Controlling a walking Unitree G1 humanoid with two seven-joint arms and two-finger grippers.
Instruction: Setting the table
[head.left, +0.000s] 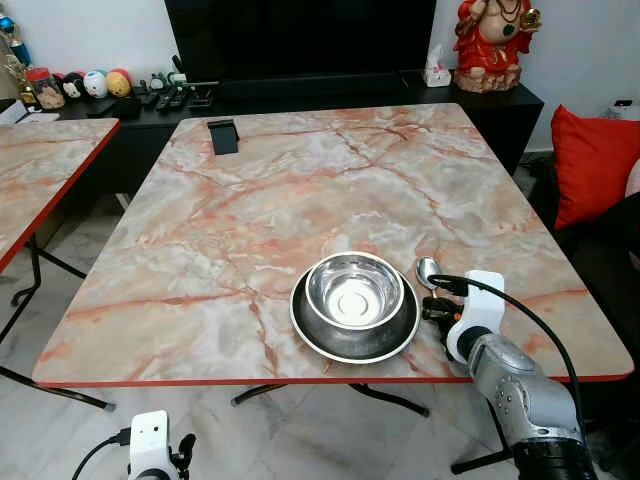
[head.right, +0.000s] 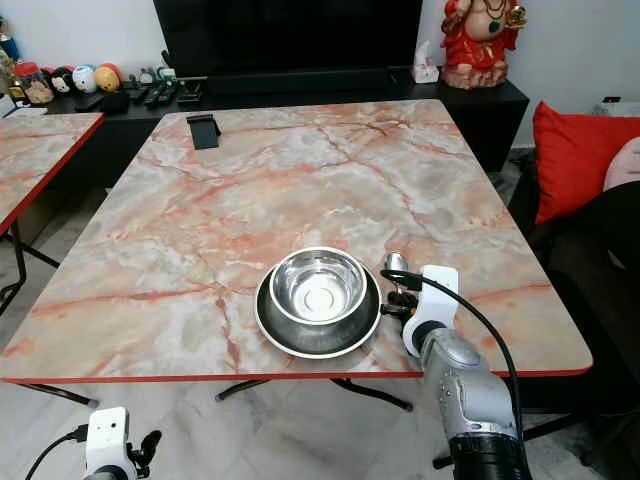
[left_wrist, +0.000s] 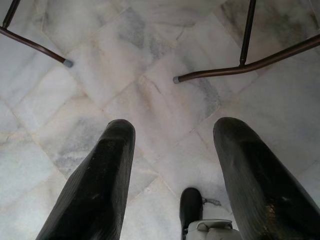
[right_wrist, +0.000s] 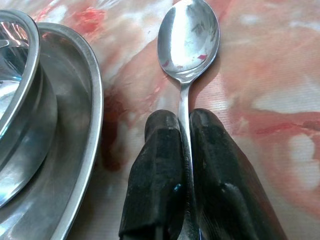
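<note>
A steel bowl sits inside a steel plate near the front edge of the marble table. Just right of the plate lies a steel spoon, its bowl pointing away from me. My right gripper is shut on the spoon's handle, low over the tabletop beside the plate rim. My left gripper hangs open below the table over the floor, nothing between its fingers.
A black phone stand stands at the table's far left. A second marble table is on the left. A red cushion lies at the right. A dark cabinet with ornaments runs behind. Table legs cross the floor.
</note>
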